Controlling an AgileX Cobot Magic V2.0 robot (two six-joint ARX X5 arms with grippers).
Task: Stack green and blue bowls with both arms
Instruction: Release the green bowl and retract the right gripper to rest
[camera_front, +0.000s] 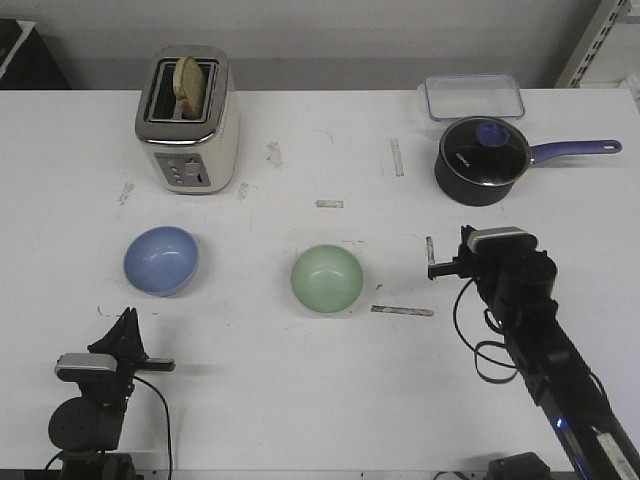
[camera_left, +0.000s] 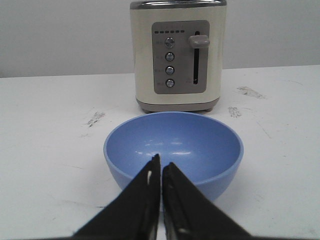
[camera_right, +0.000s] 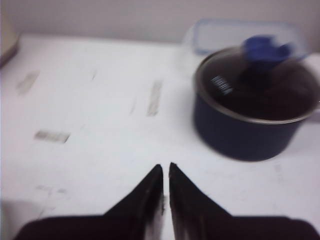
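Note:
The blue bowl (camera_front: 161, 260) sits upright on the white table at the left; it is in the middle of the left wrist view (camera_left: 173, 150). The green bowl (camera_front: 327, 278) sits upright at the table's middle. My left gripper (camera_front: 127, 322) is shut and empty, near the front edge, just short of the blue bowl; its tips (camera_left: 161, 164) point at the bowl's near wall. My right gripper (camera_front: 431, 251) is shut and empty, above the table to the right of the green bowl; in the right wrist view (camera_right: 165, 169) it faces the saucepan, and the green bowl is out of that view.
A cream toaster (camera_front: 187, 120) with bread stands at the back left, behind the blue bowl (camera_left: 177, 55). A navy saucepan (camera_front: 484, 160) with a glass lid and purple handle stands at the back right (camera_right: 250, 105), a clear lidded box (camera_front: 473, 97) behind it.

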